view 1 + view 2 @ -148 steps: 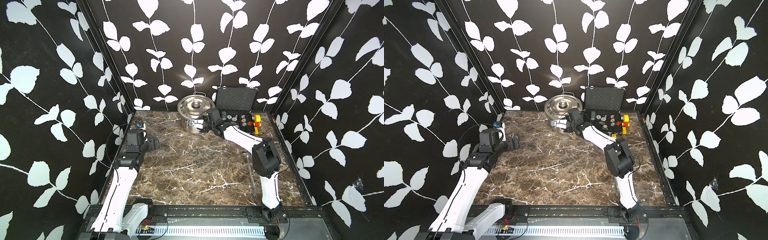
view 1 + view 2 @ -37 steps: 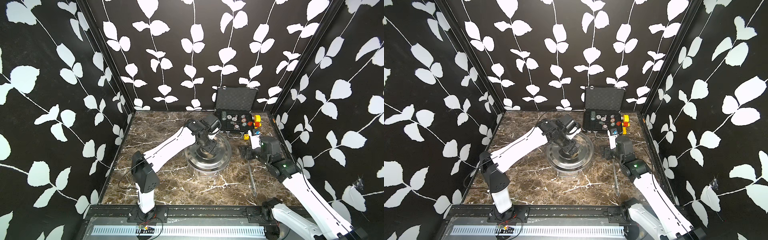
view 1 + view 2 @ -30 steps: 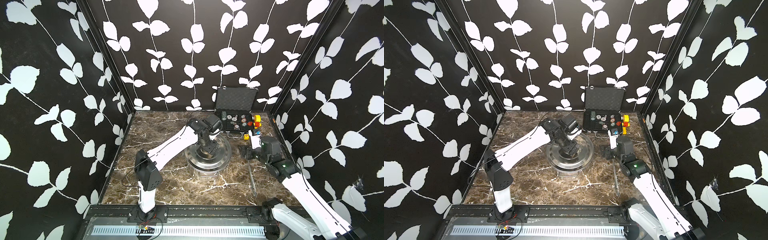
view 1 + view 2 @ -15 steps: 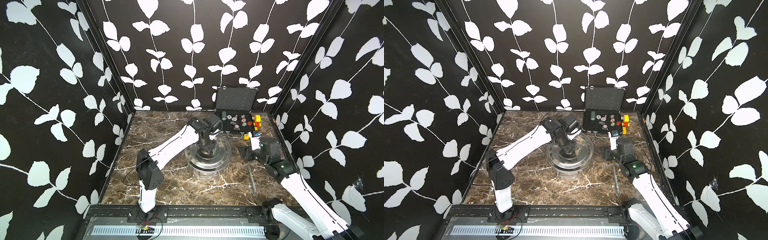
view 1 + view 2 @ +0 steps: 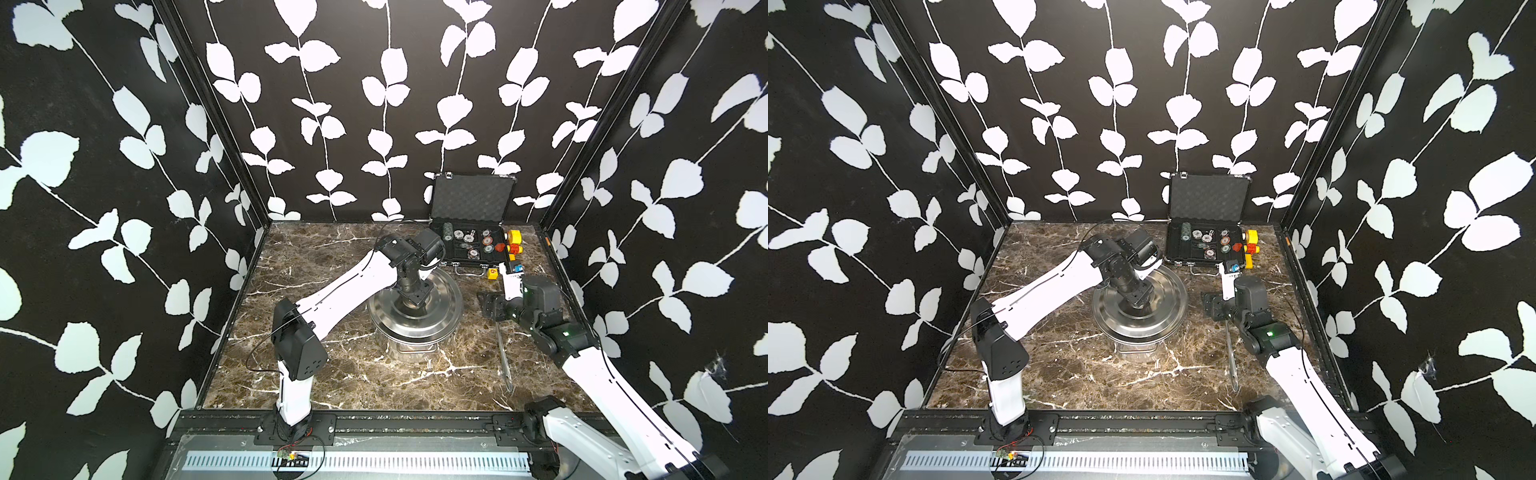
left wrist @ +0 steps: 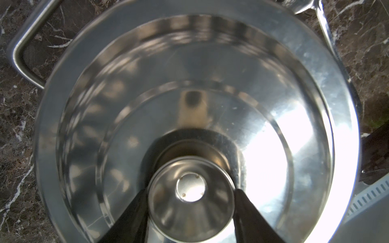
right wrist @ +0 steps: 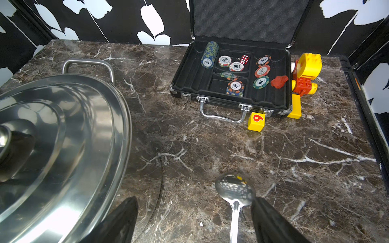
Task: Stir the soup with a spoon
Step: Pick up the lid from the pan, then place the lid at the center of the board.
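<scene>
Centrally, on veined marble (image 5: 332,365) inside black leaf-print walls (image 5: 353,104), the left gripper (image 5: 415,300) is clamping the lid (image 5: 442,297) by its knob (image 6: 190,189) atop the pot (image 5: 409,351); the right gripper (image 7: 194,199) is hovering spread over the ladle (image 7: 234,190) alongside.

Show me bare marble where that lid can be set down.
Widest bare marble lies between the pot, the left arm and the back wall. A second strip runs between pot and front rail. Crowded: chip case, toy blocks and yellow cube at back; ladle and right hand beside the pot.
</scene>
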Available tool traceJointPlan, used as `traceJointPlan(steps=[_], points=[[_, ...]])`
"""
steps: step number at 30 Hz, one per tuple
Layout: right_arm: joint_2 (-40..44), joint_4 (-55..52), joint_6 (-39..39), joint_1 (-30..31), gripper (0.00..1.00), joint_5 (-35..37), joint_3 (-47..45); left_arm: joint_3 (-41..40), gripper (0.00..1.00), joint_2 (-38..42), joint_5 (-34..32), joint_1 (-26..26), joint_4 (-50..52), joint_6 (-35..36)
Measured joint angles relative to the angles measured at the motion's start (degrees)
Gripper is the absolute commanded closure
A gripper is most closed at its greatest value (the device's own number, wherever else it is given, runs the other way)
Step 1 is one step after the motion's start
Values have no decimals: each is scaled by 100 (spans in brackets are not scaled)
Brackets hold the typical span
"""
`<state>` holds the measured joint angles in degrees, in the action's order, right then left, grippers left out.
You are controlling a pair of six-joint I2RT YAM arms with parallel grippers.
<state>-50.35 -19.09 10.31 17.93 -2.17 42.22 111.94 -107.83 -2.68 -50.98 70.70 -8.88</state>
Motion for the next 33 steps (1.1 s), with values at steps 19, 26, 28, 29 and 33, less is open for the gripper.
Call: traceJointPlan(steps=[19,26,28,29,33], points=[[79,105,24,-44,14,0,-42,-752,73,2052,-293,1451,-382,-157],[136,98,26,-48,14,-7,-42,-1899,74,3051,-227,4129,-752,-160],[136,101,31,-48,14,-17,-42,-2245,74,3161,-201,4763,-903,-181],[136,96,37,-48,14,-24,-42,-2415,74,3169,-192,5012,-988,-208],[129,79,66,-52,14,-50,-37,-3071,72,2907,-118,5512,-1497,-420]])
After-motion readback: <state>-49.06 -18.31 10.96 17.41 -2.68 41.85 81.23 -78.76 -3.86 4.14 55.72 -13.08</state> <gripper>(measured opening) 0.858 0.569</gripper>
